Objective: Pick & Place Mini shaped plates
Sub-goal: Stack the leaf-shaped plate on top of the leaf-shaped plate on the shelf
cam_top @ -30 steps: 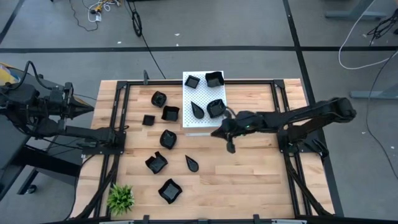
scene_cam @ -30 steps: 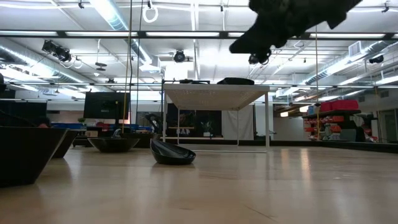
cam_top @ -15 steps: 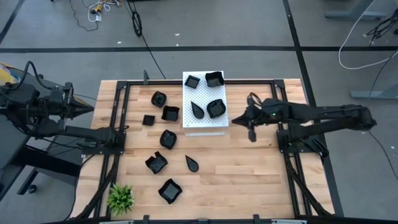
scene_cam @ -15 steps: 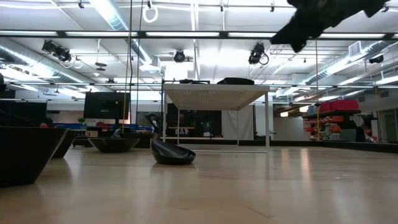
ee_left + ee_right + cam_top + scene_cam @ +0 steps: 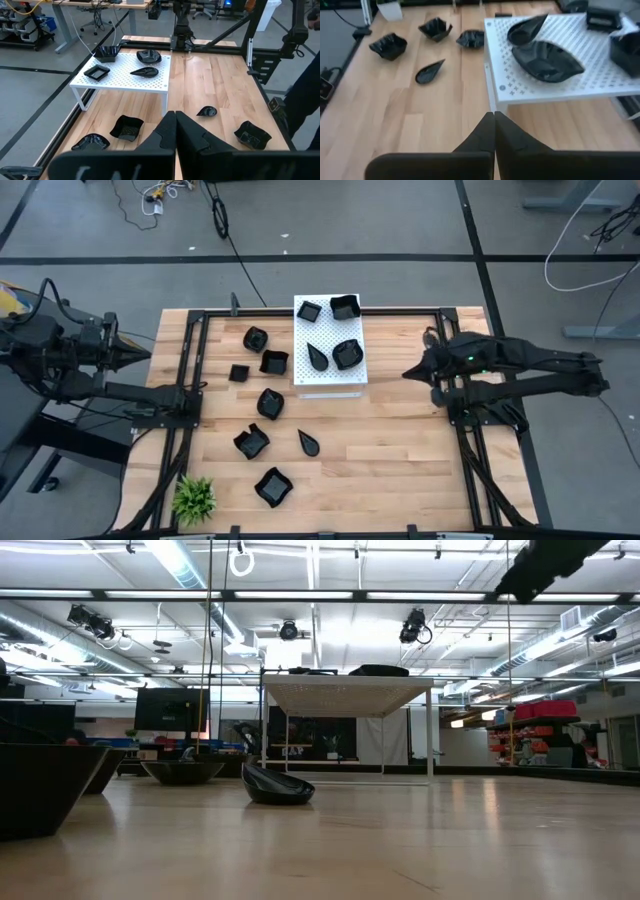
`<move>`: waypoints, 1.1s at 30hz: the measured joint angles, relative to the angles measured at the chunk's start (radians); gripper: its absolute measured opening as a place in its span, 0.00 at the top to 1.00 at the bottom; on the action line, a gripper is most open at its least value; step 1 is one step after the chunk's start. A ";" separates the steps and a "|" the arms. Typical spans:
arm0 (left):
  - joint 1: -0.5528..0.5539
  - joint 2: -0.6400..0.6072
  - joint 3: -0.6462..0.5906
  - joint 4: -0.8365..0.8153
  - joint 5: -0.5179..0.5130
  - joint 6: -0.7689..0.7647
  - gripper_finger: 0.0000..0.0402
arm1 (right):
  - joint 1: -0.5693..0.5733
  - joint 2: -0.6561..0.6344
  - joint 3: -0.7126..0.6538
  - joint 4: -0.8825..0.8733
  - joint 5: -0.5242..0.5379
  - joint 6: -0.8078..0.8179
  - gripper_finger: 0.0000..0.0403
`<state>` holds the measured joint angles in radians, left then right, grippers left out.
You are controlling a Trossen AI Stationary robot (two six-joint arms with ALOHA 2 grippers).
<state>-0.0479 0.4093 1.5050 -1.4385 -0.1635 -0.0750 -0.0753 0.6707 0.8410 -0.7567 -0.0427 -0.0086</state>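
Right gripper (image 5: 407, 372) retreated; white board (image 5: 352, 373) holds four plates (image 5: 347, 354).

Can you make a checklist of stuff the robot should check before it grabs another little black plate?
1. Right gripper empty: ok, its fingers are shut on nothing, beside the white board.
2. Fingers open for a grab: not ok, they must open first.
3. Room on the white board: ok, four mini plates sit there, with bare space at its front edge.
4. Plates left on the table: ok, seven lie there, such as the teardrop plate.
5. Left gripper out of the way: ok, it waits shut at the table's left edge.
6. Green plant clear of the path: ok, it stands in the near left corner.
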 joint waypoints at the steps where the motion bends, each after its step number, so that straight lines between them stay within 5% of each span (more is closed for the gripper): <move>1: 0.000 0.000 0.000 0.000 0.000 0.000 0.99 | 0.000 -0.012 0.015 -0.010 0.000 0.000 0.99; 17: 0.000 0.000 0.000 0.000 0.000 0.000 0.99 | 0.001 -0.230 0.071 -0.195 0.035 0.042 1.00; 33: 0.000 0.000 0.000 0.000 0.000 0.000 0.99 | 0.001 -0.228 0.300 -0.385 0.102 0.001 1.00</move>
<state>-0.0479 0.4095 1.5051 -1.4387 -0.1633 -0.0750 -0.0746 0.4427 1.1413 -1.1415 0.0589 -0.0074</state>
